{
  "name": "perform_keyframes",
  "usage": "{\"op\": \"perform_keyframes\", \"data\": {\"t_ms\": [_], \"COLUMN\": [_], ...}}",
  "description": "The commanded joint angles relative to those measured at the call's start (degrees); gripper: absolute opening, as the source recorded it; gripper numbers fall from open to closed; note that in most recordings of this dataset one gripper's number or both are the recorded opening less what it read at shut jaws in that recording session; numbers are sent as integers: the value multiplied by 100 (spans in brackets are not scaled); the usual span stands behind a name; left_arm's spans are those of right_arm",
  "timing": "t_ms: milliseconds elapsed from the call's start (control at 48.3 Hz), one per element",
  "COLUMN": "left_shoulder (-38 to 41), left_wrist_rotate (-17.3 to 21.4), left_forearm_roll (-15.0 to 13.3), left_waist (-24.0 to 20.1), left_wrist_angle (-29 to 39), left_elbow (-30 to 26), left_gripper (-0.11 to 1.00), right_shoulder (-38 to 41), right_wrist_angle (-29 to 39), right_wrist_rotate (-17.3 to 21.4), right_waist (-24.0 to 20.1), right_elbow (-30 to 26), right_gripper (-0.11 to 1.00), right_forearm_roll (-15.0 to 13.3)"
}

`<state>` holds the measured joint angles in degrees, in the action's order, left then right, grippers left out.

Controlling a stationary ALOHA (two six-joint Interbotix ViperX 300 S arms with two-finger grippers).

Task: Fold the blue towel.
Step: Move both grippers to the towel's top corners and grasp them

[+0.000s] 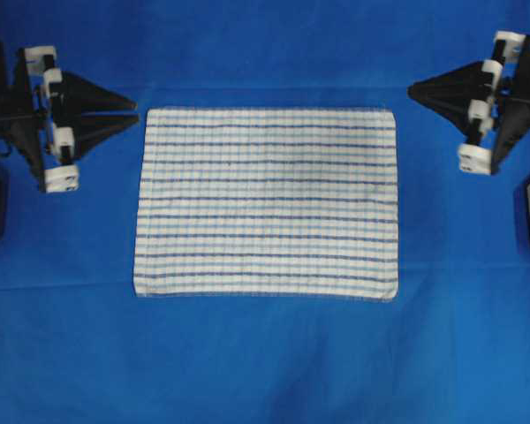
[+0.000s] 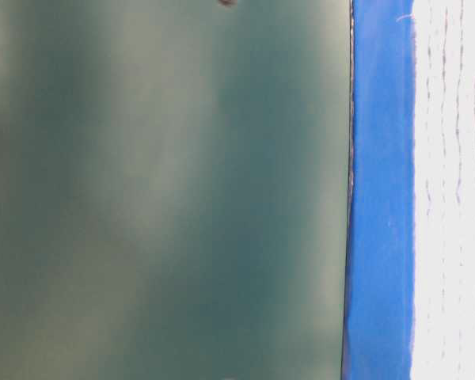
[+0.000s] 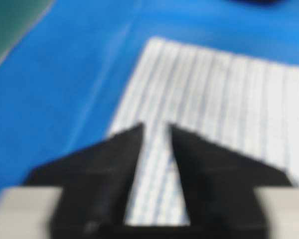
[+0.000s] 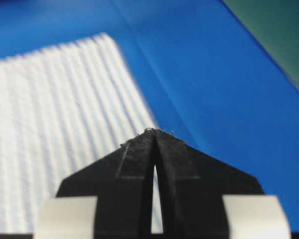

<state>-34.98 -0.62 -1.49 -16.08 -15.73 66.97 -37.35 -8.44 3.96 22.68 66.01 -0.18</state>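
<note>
The blue towel, white with thin blue stripes, lies flat and unfolded in the middle of the table. It also shows in the left wrist view, the right wrist view and the table-level view. My left gripper hovers just off the towel's far left corner, its fingers a little apart and empty; the left wrist view shows this gripper with the towel visible in the gap. My right gripper hovers just off the far right corner with its tips together, holding nothing; it also shows in the right wrist view.
A plain blue sheet covers the table around the towel. The black arm bodies stand at the left edge and the right edge. A blurred green surface fills most of the table-level view.
</note>
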Motion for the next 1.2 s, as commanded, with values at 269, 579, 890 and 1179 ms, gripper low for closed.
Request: {"op": "perform_keyframes", "data": {"t_ms": [269,579,890,1179], "left_shoulder": [1345,2971,3902,3955], "left_wrist_rotate": [-53,-53,-53,35], "left_forearm_roll": [-18,-18,-18,-18], "left_waist": [-791,-1090,-1310,-1178], "left_wrist_angle": [-396,-1195,-1195,-703], "left_elbow": [-35,-185,-501,-492], "left_gripper": [84,83,82,55], "right_shoulder": [1679,2769,3665,3709], "right_wrist_angle": [-167,-624,-817,-791], "right_wrist_rotate": [0,0,0,-26], "right_waist": [624,853,905,791], "right_elbow": [-193,-264,-501,-510], "right_gripper": [64,60,59,34], "right_forearm_roll": [18,26,18,-18]}}
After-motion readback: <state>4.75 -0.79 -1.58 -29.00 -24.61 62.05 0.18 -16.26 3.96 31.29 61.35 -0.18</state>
